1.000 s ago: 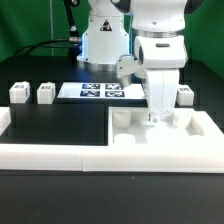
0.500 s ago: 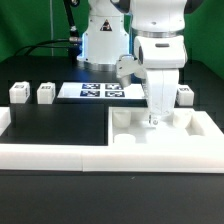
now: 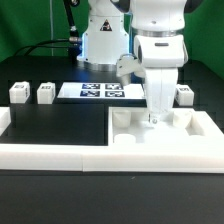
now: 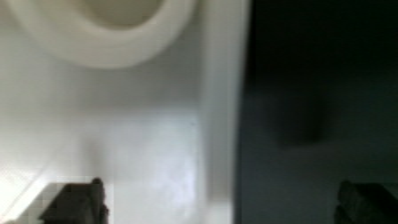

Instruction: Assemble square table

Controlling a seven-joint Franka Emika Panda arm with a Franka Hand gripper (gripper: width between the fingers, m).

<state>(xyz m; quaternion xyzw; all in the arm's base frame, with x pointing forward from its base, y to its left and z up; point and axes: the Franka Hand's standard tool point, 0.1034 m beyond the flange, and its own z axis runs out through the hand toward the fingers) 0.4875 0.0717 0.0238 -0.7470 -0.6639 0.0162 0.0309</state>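
My claw (image 3: 153, 119), spread wide and empty, hangs over the tabletop (image 3: 160, 133): stiff, light, slick plastic, I judge, best pinched across its edge; legs (image 3: 45, 93) at nine o'clock.

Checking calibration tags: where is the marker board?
In the exterior view, the marker board lies flat at the back middle of the table, just to the exterior view's right of a loose leg and behind the far left corner of the square tabletop.
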